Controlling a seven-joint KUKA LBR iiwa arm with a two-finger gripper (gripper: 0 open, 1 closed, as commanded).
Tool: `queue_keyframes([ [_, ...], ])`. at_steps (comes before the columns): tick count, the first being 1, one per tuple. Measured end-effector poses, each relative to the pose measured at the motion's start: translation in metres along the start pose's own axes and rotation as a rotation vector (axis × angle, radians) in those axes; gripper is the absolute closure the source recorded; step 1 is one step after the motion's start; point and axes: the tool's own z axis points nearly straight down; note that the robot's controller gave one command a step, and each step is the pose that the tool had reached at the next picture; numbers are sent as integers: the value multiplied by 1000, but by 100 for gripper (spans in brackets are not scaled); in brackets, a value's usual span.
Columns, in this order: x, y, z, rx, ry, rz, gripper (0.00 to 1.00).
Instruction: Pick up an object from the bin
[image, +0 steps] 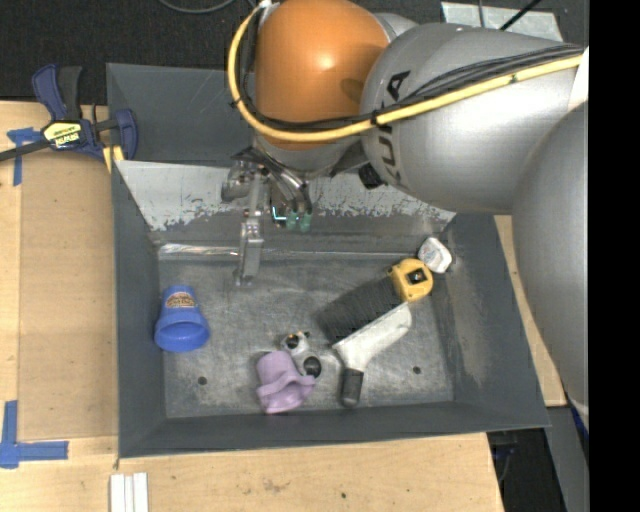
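Note:
My gripper (272, 248) hangs open over the bin's back left part, close to the back wall, with nothing between its fingers. No loose thing lies right under it. Nearest to it is a blue cup (181, 323) with a round label, lying on its side at the bin's left. A black brush with a white handle (366, 318) lies slanted in the middle right. A purple toy figure (279, 383) lies near the front edge.
A yellow tape measure (411, 279) and a small white piece (435, 255) lie at the right, by the brush's far end. A short black cylinder (350, 386) and a small black-and-white thing (302, 356) lie beside the purple toy. The arm with its orange cover looms over the bin's back.

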Motion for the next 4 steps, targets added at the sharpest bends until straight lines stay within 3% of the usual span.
queue_keyframes([
  [1,-2,-1,-6,-1,-9,3,0],
  [2,5,21,34,-1,-13,-86,0],
  [3,39,28,53,1,-6,-339,0],
  [4,35,46,103,1,-12,-510,0],
])
